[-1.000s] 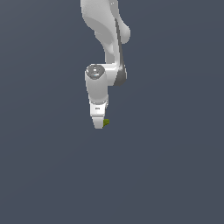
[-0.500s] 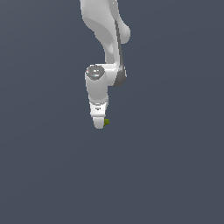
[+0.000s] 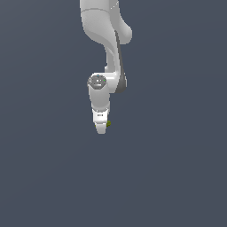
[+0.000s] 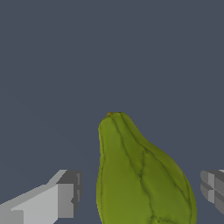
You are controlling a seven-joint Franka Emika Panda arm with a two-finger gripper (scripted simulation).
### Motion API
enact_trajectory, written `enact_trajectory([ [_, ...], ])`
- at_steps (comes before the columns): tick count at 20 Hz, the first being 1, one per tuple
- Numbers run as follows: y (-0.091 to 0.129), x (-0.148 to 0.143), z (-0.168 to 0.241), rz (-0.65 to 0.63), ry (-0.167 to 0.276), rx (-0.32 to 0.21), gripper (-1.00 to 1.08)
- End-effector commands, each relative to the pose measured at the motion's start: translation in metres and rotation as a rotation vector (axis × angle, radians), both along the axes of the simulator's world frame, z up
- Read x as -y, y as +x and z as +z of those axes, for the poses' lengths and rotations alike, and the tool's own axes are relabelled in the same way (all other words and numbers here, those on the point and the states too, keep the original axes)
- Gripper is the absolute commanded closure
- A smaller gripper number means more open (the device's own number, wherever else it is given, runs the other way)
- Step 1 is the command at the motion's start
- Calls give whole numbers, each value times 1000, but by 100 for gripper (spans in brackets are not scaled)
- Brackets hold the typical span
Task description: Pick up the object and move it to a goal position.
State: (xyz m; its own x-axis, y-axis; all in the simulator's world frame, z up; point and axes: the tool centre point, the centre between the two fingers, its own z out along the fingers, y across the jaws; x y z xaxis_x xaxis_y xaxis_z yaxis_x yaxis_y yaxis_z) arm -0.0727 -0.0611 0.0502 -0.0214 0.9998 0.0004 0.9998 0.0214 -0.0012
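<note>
The object (image 4: 144,175) is an olive-green, pear-like lump with ridges, and it fills the wrist view between my two fingers. My gripper (image 4: 140,194) straddles it, with one finger (image 4: 65,199) on one side and the other finger (image 4: 213,186) on the opposite side. A narrow gap shows on each side, so the jaws stand open around it. In the exterior view the white gripper (image 3: 102,127) points down, and only a small green bit of the object (image 3: 108,123) peeks out on the exterior view's right of the fingertips.
A plain dark grey-blue surface (image 3: 177,177) fills both views. The white arm (image 3: 106,40) comes down from the top of the exterior view. Nothing else shows.
</note>
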Motion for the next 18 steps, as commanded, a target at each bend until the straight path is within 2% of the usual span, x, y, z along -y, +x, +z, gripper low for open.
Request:
enact_trajectory([
  [1, 0, 0, -7, 0, 0, 1, -92],
  [4, 1, 0, -10, 0, 0, 1, -92],
  [5, 1, 0, -10, 0, 0, 1, 108],
  [18, 2, 1, -6, 1, -1, 3, 108],
])
